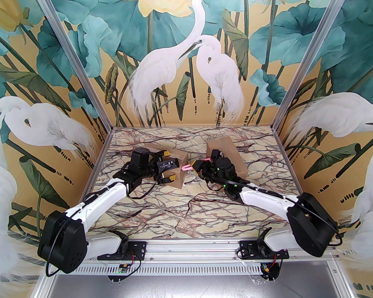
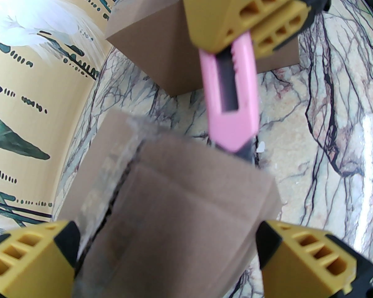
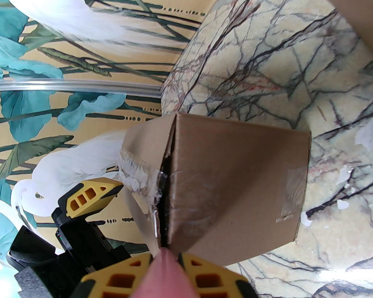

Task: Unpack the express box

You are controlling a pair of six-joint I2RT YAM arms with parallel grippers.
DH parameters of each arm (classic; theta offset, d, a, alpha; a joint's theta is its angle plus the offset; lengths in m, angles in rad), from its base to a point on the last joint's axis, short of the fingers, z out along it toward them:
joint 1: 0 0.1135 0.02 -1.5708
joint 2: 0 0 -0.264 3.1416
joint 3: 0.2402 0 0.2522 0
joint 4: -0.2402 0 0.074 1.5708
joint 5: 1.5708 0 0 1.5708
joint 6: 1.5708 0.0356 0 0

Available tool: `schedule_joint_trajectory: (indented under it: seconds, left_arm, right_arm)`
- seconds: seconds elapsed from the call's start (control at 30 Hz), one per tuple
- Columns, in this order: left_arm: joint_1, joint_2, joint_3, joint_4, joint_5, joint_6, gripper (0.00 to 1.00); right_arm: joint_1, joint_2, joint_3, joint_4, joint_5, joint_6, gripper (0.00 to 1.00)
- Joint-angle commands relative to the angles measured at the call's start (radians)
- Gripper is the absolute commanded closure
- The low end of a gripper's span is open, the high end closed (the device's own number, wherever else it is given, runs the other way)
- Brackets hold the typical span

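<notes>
A brown cardboard express box (image 1: 177, 175) lies left of the table's middle. Its taped top seam (image 3: 161, 191) is slit, with torn clear tape along it. My left gripper (image 1: 169, 165) is open, with one yellow finger (image 2: 28, 259) on each side of the box (image 2: 180, 203). My right gripper (image 1: 197, 166) is shut on a pink utility knife (image 1: 187, 167). In the left wrist view the knife (image 2: 233, 104) points down at the box's far edge. In the right wrist view its pink body (image 3: 164, 278) sits between my fingers, right at the near end of the seam.
A second brown box (image 1: 233, 154) stands just behind my right wrist, also seen in the left wrist view (image 2: 161, 48). Small white scraps (image 3: 366, 135) lie on the marble table (image 1: 186, 209). Painted walls close off the back and sides.
</notes>
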State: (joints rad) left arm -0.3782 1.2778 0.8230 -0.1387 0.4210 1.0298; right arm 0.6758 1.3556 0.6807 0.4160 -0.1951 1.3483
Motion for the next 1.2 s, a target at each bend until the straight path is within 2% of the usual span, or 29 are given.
schedule_joint_trajectory:
  seconds: [0.0, 0.2, 0.33, 0.43, 0.6, 0.77, 0.93, 1.03, 1.1, 1.17]
  left_arm:
    - [0.011, -0.032, -0.016, -0.019, -0.028, -0.057, 0.01]
    - [0.013, -0.117, -0.053, -0.025, -0.046, -0.222, 0.01]
    - [0.014, -0.100, -0.060, -0.083, -0.130, -0.217, 0.00]
    - [0.019, -0.096, -0.084, -0.042, -0.177, -0.233, 0.01]
    - [0.032, -0.048, -0.069, -0.052, -0.202, -0.249, 0.00]
    - [0.038, 0.004, -0.046, -0.057, -0.302, -0.306, 0.01]
    - [0.041, -0.008, -0.042, -0.060, -0.411, -0.359, 0.01]
    - [0.042, -0.039, -0.036, -0.073, -0.463, -0.398, 0.01]
    - [0.042, -0.056, -0.029, -0.084, -0.497, -0.425, 0.01]
    - [0.042, -0.073, -0.024, -0.099, -0.500, -0.431, 0.01]
  right_arm:
    - [-0.019, -0.121, -0.027, -0.050, 0.107, -0.076, 1.00]
    - [-0.049, -0.179, 0.058, -0.273, 0.117, -0.233, 1.00]
    - [-0.078, -0.195, 0.045, -0.300, 0.114, -0.230, 1.00]
    - [-0.112, -0.236, 0.013, -0.288, 0.102, -0.215, 1.00]
    - [-0.124, -0.277, 0.051, -0.402, 0.115, -0.273, 1.00]
    - [-0.145, -0.325, 0.038, -0.435, 0.112, -0.280, 1.00]
    - [-0.148, -0.357, 0.026, -0.462, 0.119, -0.272, 1.00]
    - [-0.145, -0.355, 0.037, -0.448, 0.065, -0.266, 1.00]
    - [-0.128, -0.317, 0.055, -0.438, 0.014, -0.254, 1.00]
    - [-0.074, -0.275, 0.059, -0.408, 0.025, -0.240, 1.00]
